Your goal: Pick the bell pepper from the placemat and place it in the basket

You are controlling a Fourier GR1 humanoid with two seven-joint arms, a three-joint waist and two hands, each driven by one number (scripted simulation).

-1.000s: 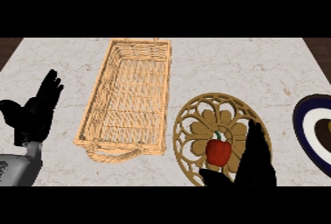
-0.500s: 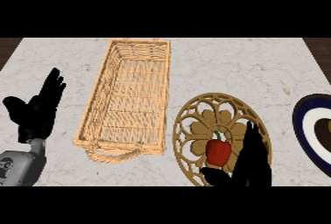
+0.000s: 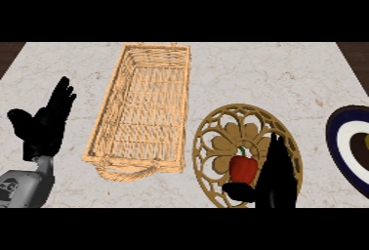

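I see pale marble surface (image 3: 252,73). Bell pepper (image 3: 243,168) lies on placemat (image 3: 229,132) near front edge, just left of my right hand (image 3: 277,188), fingers (image 3: 277,156) straight, open. Left hand (image 3: 45,124) open at left edge.

Left hand (image 3: 43,124): uniformly black, with slender fingers (image 3: 63,95) and a thicker thumb. Left forearm (image 3: 29,188): light grey casing carrying a small dark circular marking (image 3: 9,184). Right hand (image 3: 277,183): same black finish.

The red bell pepper (image 3: 243,168) lies on the round placemat (image 3: 246,130), with the right hand (image 3: 277,181) flat just beside it. The basket (image 3: 144,112) stands left of them, and the left hand (image 3: 45,128) is open.
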